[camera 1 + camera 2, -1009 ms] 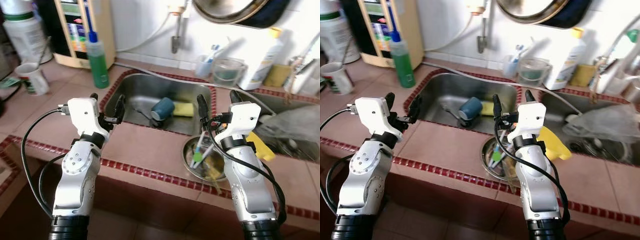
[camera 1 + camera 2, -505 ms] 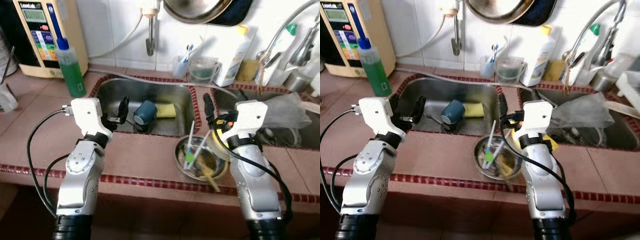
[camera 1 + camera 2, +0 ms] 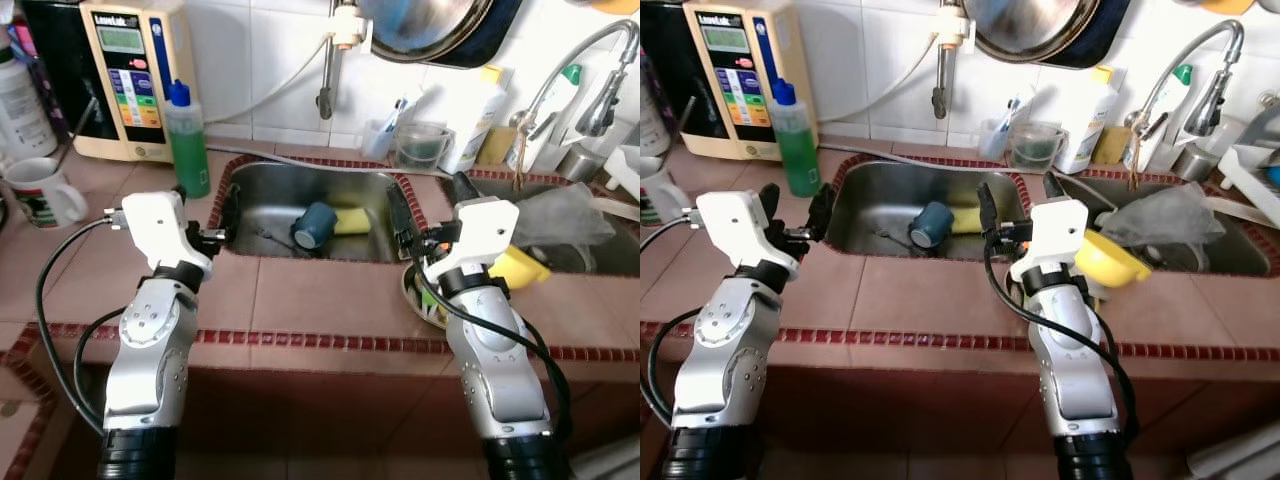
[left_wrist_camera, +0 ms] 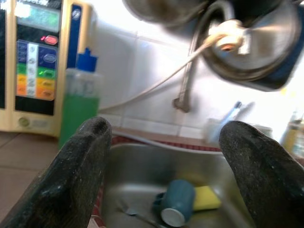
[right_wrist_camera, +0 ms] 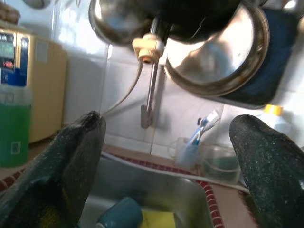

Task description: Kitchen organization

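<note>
Left gripper (image 4: 164, 166) spread wide and empty, raised over the counter at the left rim of the steel sink (image 3: 275, 195). Right gripper (image 5: 166, 166) likewise parted with nothing between the fingers, raised at the sink's right rim. Inside the sink: a blue mug (image 3: 314, 225) on its side, touching a yellow sponge (image 3: 350, 221) just beyond it. Left of the sink, a green soap bottle (image 3: 187, 142) upright beside a beige water purifier (image 3: 132, 78); farther left, a white mug (image 3: 36, 190). Right of the sink, a metal bowl (image 3: 413, 296) mostly hidden behind the right arm, contents impossible to make out; a yellow object (image 3: 1108, 259) half covered there too.
</note>
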{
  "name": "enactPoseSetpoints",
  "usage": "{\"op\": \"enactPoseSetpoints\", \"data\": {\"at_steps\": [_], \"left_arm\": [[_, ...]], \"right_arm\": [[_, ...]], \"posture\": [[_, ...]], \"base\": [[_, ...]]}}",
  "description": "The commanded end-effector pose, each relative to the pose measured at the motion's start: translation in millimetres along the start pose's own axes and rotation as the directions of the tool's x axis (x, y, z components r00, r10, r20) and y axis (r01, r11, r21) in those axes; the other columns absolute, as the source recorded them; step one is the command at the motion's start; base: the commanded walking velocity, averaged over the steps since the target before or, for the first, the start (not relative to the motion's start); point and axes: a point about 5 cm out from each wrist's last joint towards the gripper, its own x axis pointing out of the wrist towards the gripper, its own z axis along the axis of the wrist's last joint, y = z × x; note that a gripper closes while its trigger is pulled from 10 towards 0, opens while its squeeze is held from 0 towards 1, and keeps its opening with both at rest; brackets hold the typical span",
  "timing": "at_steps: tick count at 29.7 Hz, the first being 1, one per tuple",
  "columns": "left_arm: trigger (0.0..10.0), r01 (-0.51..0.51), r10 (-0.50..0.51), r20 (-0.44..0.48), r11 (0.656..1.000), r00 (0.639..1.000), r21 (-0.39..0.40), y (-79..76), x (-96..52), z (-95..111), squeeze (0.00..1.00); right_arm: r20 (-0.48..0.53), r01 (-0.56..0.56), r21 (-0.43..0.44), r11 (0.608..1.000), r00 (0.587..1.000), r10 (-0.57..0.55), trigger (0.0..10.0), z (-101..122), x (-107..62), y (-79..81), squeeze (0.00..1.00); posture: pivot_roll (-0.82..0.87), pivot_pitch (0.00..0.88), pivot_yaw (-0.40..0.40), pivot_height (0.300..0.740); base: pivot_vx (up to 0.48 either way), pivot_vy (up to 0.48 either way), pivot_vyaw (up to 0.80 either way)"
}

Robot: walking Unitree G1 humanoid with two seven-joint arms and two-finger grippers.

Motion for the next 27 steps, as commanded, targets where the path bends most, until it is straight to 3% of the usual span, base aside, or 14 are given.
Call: {"op": "enactPoseSetpoints", "data": {"at_steps": [1, 8, 17, 19, 24, 27], "left_arm": [[10.0, 0.015, -0.016, 0.008, 1.000, 1.000, 0.015, -2.6, 0.8, 3, 0.00], [10.0, 0.067, -0.068, 0.017, 0.998, 0.998, 0.014, -6.3, -1.3, 4, 0.00], [10.0, 0.102, -0.106, 0.046, 0.992, 0.993, 0.074, -8.8, -3.6, 8, 0.00], [10.0, 0.086, -0.087, 0.034, 0.996, 0.996, 0.037, -8.9, -4.1, 6, 0.00], [10.0, 0.110, -0.112, 0.024, 0.991, 0.993, 0.077, -11.1, -5.3, 6, 0.00], [10.0, 0.140, -0.141, 0.022, 0.989, 0.990, 0.054, -13.1, -5.3, 6, 0.00]], "right_arm": [[0.007, 0.004, -0.001, 1.000, 1.000, -0.004, 10.0, 1, -0.2, -2.5, 0.00], [0.008, 0.000, 0.004, 1.000, 1.000, 0.000, 10.0, 1, -0.2, -1.8, 0.00], [0.010, -0.007, 0.011, 1.000, 1.000, 0.007, 10.0, 1, 0.8, 0.2, 0.00], [0.010, -0.009, 0.013, 1.000, 1.000, 0.009, 10.0, 1, 0.7, 0.9, 0.00], [0.010, -0.008, 0.016, 1.000, 1.000, 0.008, 10.0, 1, 0.0, 2.1, 0.00], [0.011, -0.009, 0.020, 1.000, 1.000, 0.009, 10.0, 0, -0.2, 2.7, 0.00]], "posture": [[-0.02, 0.000, -0.041, 0.740], [-0.02, 0.000, -0.042, 0.740], [-0.02, 0.000, -0.040, 0.740], [-0.01, 0.000, -0.038, 0.740], [-0.01, 0.000, -0.035, 0.740], [-0.01, 0.000, -0.030, 0.740]], "base": [[0.000, 0.000, 0.00], [0.000, 0.000, 0.00], [0.000, -0.444, 0.00], [0.000, 0.000, 0.00], [0.000, 0.000, 0.00], [0.000, 0.000, 0.00]]}}
